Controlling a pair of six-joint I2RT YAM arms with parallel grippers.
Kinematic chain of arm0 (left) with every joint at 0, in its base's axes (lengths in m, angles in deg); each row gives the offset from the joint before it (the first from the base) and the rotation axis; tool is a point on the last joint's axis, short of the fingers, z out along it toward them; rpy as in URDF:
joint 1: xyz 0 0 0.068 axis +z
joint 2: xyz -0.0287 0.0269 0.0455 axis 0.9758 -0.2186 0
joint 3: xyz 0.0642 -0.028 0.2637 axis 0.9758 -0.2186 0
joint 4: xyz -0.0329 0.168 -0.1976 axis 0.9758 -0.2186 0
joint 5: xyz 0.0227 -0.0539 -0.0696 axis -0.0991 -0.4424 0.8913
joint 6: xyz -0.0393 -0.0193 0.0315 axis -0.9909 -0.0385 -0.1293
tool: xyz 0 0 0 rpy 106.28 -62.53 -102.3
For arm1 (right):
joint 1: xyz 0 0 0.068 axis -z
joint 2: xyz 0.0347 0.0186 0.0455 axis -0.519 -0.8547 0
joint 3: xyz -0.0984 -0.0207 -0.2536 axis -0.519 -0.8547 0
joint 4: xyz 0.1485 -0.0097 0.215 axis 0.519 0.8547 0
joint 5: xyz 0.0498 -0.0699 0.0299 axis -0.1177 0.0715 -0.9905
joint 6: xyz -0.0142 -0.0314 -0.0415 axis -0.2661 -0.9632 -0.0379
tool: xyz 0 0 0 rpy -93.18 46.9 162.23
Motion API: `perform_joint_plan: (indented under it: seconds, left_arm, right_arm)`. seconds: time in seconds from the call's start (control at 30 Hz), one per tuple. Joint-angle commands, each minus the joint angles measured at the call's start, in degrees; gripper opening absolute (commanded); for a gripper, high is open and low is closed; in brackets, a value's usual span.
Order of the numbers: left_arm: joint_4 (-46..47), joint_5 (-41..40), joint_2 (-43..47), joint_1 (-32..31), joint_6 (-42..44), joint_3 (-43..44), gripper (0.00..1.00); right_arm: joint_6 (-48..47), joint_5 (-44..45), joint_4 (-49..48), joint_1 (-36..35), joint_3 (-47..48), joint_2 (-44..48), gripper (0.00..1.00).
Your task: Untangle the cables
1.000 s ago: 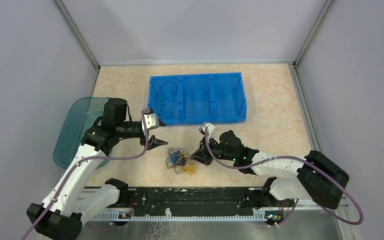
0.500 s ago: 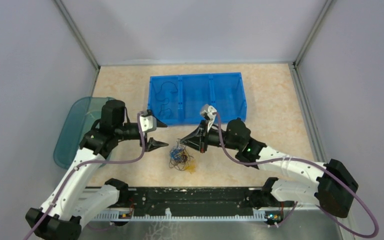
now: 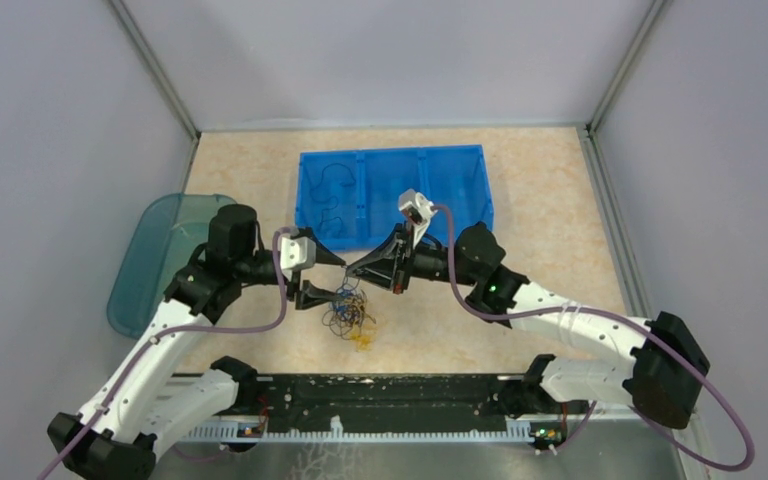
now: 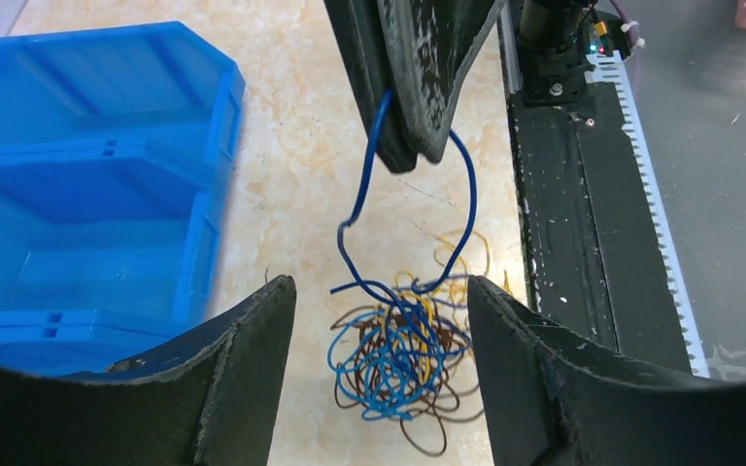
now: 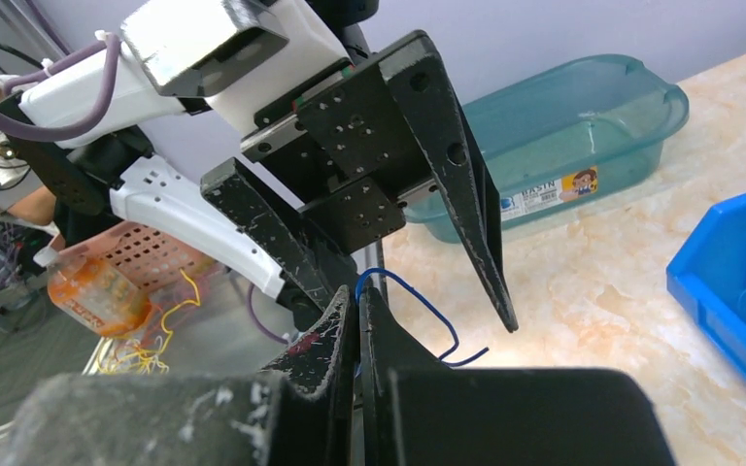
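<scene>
Seen from above, two robot arms meet over a beige, marbled table (image 3: 550,250), just in front of a blue three-compartment bin (image 3: 390,153). The cables (image 3: 348,312), a small tangle of thin blue, yellow-orange and dark brown wires, hang above the table near the front edge, directly below the point where the two pincers meet. The right gripper (image 3: 353,272) reaches in from the right with its two fingers pressed tightly together on a single blue wire (image 4: 467,199). This wire is lifted clear of the table. It forms a loop that hangs from the closed fingertips and runs down into the tangle, where its lower end remains caught among the other strands. The left gripper (image 4: 379,283) comes in from the left with its fingers spread wide apart and holds nothing. In its wrist view the tangle hangs above the table between the two open fingers, and the raised blue loop and the right pincer's tips sit just beyond them, without touching. A thin dark wire (image 3: 332,176) lies in the bin's leftmost compartment. A translucent teal tub (image 3: 145,262) sits at the table's left edge, behind the left arm.
</scene>
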Motion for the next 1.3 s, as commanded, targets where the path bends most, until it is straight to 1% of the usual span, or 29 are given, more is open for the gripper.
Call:
perform_joint_plan:
  seconds: [0.0,0.07,0.2,0.37,0.57,0.7,0.8,0.83,0.9,0.93,0.97,1.0,1.03,1.2,1.27]
  left_arm:
    - [2.89,1.07,0.55,-0.82,-1.55,-0.54,0.7]
    - [2.9,1.32,0.63,-1.04,-1.93,-0.54,0.68]
    - [2.89,1.35,0.7,-1.98,-2.83,-0.82,0.59]
    - [2.89,0.81,0.82,-2.66,-3.29,-0.75,0.44]
    - [3.04,2.17,0.18,-3.15,-4.43,-0.72,0.3]
    - [3.11,2.35,-0.02,-3.92,-5.12,-0.73,0.14]
    - [3.57,2.05,0.53,-4.19,-5.54,-0.51,0.04]
    - [3.71,1.92,0.63,-4.27,-5.64,-0.49,0.02]
    - [3.9,1.79,0.9,-4.38,-6.15,-0.12,0.01]
    - [3.87,1.69,0.97,-4.41,-6.28,0.08,0.0]
    - [3.93,1.53,1.08,-4.47,-6.38,0.28,0.0]
    - [3.92,1.34,1.14,-4.46,-6.52,0.59,0.0]
    - [3.87,1.24,1.31,-4.43,-6.5,1.06,0.0]
    - [4.03,-0.21,1.84,-4.46,-6.7,5.28,0.0]
    - [4.04,-0.14,1.67,-4.46,-7.37,7.46,0.0]
  right_arm:
    - [1.67,-1.58,-5.17,0.28,2.41,-0.8,0.0]
    - [1.93,-1.33,-6.04,0.28,2.23,-0.98,0.0]
    - [2.97,-1.72,-7.99,0.22,2.06,-1.63,0.0]
    - [3.72,-2.17,-8.94,0.21,1.63,-2.16,0.0]
    - [4.68,-1.71,-10.81,0.15,1.32,-2.67,0.0]
    - [5.43,-1.35,-11.94,0.16,1.59,-3.24,0.0]
    - [5.74,-0.83,-12.4,0.07,1.27,-3.28,0.0]
    - [5.88,-0.69,-12.4,0.1,1.2,-3.22,0.0]
    - [5.94,-0.06,-12.45,0.1,0.95,-3.03,0.01]
    - [5.94,0.34,-12.39,0.06,0.78,-2.82,0.05]
    - [6.1,0.92,-12.12,0.1,0.54,-2.43,0.16]
    - [5.95,1.5,-11.36,0.11,0.42,-1.92,0.32]
    - [5.51,2.09,-10.37,0.17,0.18,-0.77,0.41]
    - [2.15,10.89,-5.69,0.45,-5.46,8.27,0.69]
    - [0.4,13.78,-4.31,0.54,-8.35,12.19,0.76]
